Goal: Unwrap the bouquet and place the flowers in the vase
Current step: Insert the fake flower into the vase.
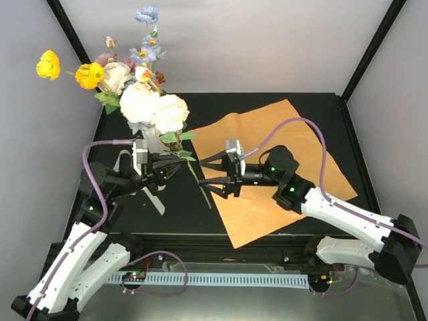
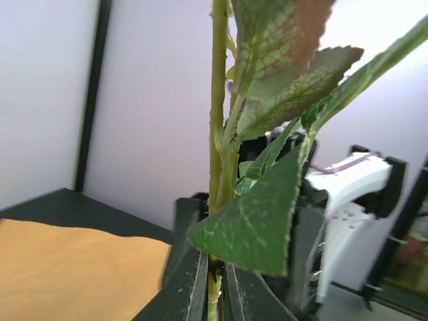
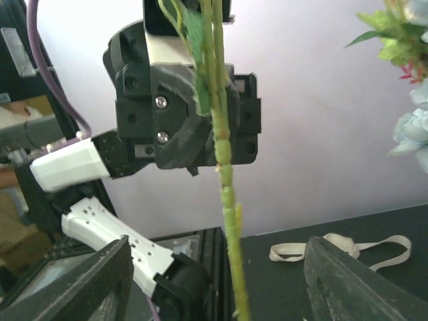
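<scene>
Just left of centre in the overhead view, my left gripper (image 1: 175, 163) clamps the green stems (image 1: 194, 171) of the pink, cream, blue and yellow artificial flowers (image 1: 144, 100), blooms crowding the ribbed off-white vase (image 1: 152, 140). My right gripper (image 1: 202, 176) stands open around the stem ends. The top-heavy bunch could swing and topple the vase.

One vase (image 1: 154, 140), one paper (image 1: 267, 134), one ribbon (image 3: 338, 245)

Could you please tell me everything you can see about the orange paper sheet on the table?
The orange paper is one large, roughly square, matte sheet with soft creases. It lies unfolded and nearly flat on the black table, right of centre, turned like a diamond, with its near corner at the table's front edge. It wraps nothing. The right arm stretches over it; whether they touch cannot be told.
</scene>
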`<state>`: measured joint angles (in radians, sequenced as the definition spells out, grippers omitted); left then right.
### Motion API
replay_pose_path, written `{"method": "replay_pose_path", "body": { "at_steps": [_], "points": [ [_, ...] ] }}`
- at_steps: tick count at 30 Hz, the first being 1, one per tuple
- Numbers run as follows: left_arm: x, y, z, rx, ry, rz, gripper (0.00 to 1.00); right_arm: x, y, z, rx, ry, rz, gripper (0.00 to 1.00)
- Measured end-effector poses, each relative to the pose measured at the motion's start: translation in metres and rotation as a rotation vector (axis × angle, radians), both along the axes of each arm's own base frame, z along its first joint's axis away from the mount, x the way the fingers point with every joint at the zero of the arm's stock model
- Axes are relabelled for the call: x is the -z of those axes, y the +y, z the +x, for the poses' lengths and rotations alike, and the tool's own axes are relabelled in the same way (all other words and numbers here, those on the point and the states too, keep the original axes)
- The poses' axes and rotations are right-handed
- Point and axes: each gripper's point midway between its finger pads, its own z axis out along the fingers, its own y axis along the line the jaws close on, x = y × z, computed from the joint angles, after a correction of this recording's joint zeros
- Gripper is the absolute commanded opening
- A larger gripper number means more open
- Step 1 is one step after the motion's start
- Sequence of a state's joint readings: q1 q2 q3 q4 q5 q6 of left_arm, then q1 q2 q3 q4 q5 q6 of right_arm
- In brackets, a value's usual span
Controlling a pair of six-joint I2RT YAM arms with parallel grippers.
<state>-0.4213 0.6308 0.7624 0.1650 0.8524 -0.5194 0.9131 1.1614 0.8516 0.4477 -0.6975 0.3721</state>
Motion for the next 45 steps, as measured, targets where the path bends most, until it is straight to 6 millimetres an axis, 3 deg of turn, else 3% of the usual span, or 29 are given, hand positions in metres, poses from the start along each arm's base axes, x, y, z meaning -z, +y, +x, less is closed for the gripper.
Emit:
{"method": "replay_pose_path", "body": {
  "at_steps": [2,3,4,8,15,21,32,40,45],
  "points": [
    [0.001,0.007,0.005,-0.086,-0.047,0.018,0.02,-0.006,-0.009,0.000,0.046,-0.034,0.013,0.85],
    [0.001,0.009,0.006,-0.105,-0.059,0.023,0.02,-0.009,-0.014,0.000,0.064,-0.044,0.021,0.96],
    [0.000,0.012,0.009,-0.140,-0.079,0.031,0.02,-0.013,-0.018,0.000,0.084,-0.059,0.030,0.99],
    [0.003,0.023,0.031,-0.305,-0.134,0.095,0.02,-0.023,-0.031,0.000,0.146,-0.101,0.057,1.00],
    [0.003,0.057,0.077,-0.643,-0.198,0.197,0.02,-0.016,-0.042,0.001,0.201,-0.127,0.037,1.00],
    [-0.017,0.087,0.101,-0.888,-0.291,0.216,0.02,-0.019,-0.058,-0.004,0.246,-0.163,0.048,1.00],
    [-0.044,0.095,0.141,-1.032,-0.439,0.269,0.02,-0.026,-0.071,-0.005,0.296,-0.207,0.066,1.00],
    [-0.071,0.097,0.144,-1.059,-0.523,0.230,0.01,-0.026,-0.071,-0.004,0.303,-0.213,0.063,1.00],
    [-0.076,0.098,0.147,-1.062,-0.540,0.218,0.01,-0.025,-0.071,-0.004,0.303,-0.212,0.062,1.00]
  ]
}}
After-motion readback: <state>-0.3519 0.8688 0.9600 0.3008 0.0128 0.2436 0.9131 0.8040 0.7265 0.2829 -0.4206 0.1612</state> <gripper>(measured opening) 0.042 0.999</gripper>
